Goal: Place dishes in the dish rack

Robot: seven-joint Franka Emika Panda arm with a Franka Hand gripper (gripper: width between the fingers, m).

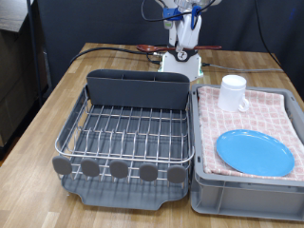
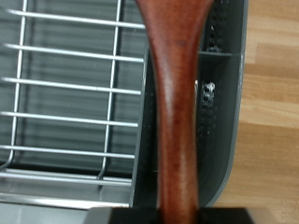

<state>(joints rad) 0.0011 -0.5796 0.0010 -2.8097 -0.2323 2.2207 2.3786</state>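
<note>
In the wrist view a brown wooden spoon [image 2: 177,103] runs out from between my fingers, over the dark grey utensil bin [image 2: 217,112] of the dish rack [image 2: 65,103]. The gripper [image 2: 177,217] is shut on the spoon's handle. In the exterior view the gripper [image 1: 184,17] hangs high at the top, behind the rack [image 1: 128,133] and its bin [image 1: 138,90]; the spoon can be seen there, level across the gripper. The light-blue plate [image 1: 254,152] and the white mug [image 1: 234,93] lie on the pink checked cloth [image 1: 261,114] on the exterior view's right. The rack holds no dishes.
The cloth lines a grey crate [image 1: 204,185] right beside the rack. The robot's white base [image 1: 180,65] and cables stand behind the bin. A wooden table [image 1: 52,104] carries it all, with a dark cabinet off its left edge.
</note>
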